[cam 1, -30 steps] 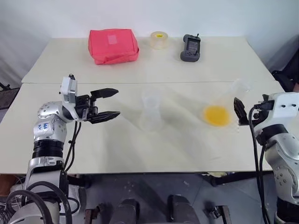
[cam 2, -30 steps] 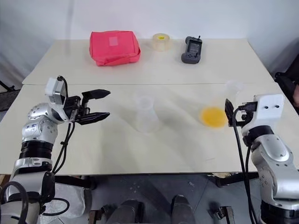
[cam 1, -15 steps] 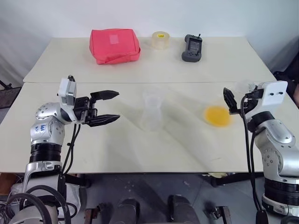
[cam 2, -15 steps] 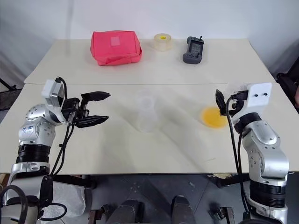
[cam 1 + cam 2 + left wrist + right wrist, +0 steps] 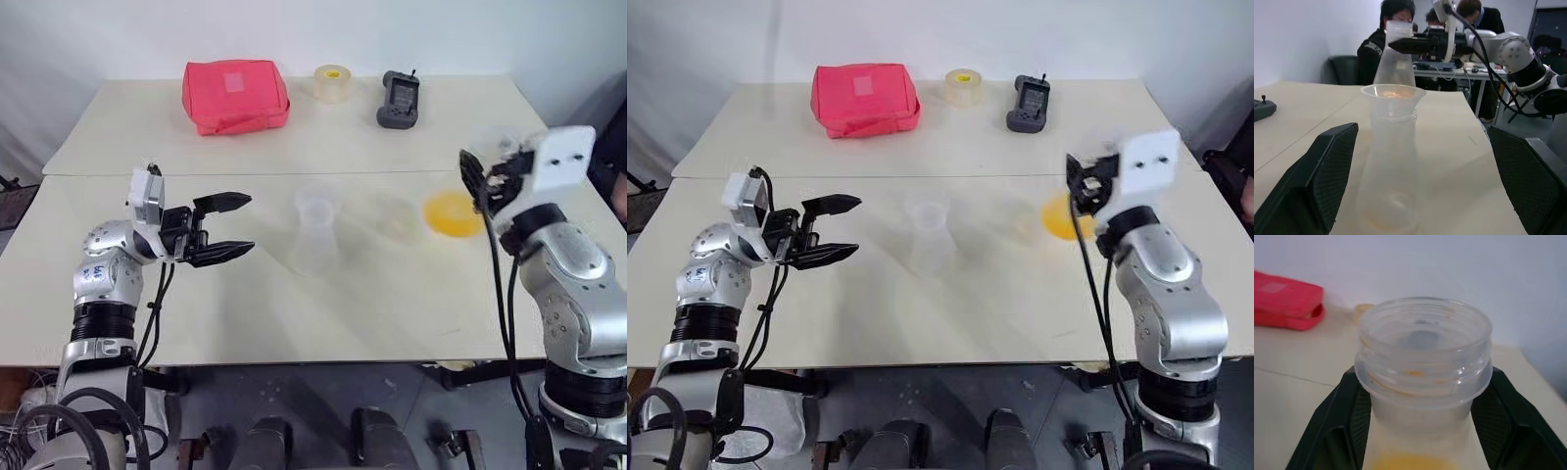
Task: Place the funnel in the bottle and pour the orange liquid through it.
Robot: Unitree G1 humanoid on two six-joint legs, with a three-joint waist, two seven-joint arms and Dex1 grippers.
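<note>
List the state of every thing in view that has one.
Funnel: seated in the bottle's mouth.
Bottle: upright on the table, free.
Flask: gripped at the neck, holding orange liquid.
Left gripper: open.
Right gripper: shut on the flask.

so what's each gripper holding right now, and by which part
The right gripper clamps the wide-mouthed flask of orange liquid by its neck. The left gripper is open, holding nothing.
</note>
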